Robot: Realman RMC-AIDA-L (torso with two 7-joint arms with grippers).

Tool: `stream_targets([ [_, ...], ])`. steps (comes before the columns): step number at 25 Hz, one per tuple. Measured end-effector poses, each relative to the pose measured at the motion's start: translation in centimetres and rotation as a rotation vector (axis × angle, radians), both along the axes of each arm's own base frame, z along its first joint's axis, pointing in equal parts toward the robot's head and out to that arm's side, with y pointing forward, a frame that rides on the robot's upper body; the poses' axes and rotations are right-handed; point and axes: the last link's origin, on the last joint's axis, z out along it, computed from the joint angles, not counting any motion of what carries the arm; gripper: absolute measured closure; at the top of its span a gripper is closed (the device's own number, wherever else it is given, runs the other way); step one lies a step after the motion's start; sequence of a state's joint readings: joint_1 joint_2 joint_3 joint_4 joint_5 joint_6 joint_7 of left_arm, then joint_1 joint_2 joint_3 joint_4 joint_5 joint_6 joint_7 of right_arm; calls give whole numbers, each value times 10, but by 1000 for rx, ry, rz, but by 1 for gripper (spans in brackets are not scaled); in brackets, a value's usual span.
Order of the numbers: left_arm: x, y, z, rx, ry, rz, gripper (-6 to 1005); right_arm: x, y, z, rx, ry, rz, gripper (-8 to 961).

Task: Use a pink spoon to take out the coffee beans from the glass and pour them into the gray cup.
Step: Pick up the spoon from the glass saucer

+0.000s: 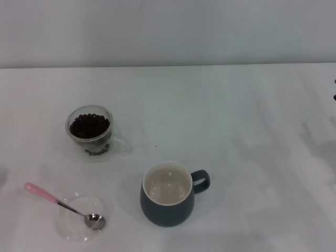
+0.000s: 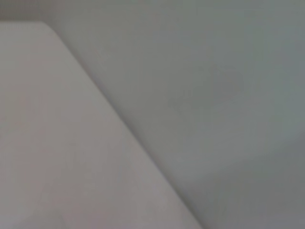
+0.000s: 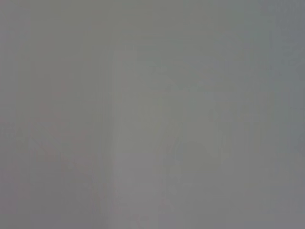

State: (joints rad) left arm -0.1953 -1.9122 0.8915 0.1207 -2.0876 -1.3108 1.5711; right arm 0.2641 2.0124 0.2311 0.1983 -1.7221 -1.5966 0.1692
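Right now, neither end effector is showing in any view, so I cannot tell how either is set. Leftmost, the pink spoon [image 1: 62, 205] is lying with its bowl on a clear saucer [image 1: 73, 229], handle angling off toward the desk [image 1: 236, 115]. Beyond it, the glass [image 1: 90, 128] is holding the coffee beans [image 1: 90, 125]; rightward, the gray cup [image 1: 167, 194] is sitting empty. Pinching the handle's pink end should keep the scoop level.

The glass [image 1: 90, 129] holding the coffee beans [image 1: 89, 126] sits left of centre; the gray cup [image 1: 169, 193] lower centre; the pink spoon [image 1: 65, 207] lower left, bowl on a saucer [image 1: 72, 227]
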Motion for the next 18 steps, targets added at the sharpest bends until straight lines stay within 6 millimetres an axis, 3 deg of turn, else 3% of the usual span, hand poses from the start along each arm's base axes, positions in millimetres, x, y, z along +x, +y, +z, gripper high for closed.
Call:
stream_targets([
  [7,18,0,-16,-41,-37,-78,151,-2,8,-2,-14,-4,-1,161],
  [18,22,4,-36,-144,-25,-76,152,-3,9,-2,-16,4,3,159],
])
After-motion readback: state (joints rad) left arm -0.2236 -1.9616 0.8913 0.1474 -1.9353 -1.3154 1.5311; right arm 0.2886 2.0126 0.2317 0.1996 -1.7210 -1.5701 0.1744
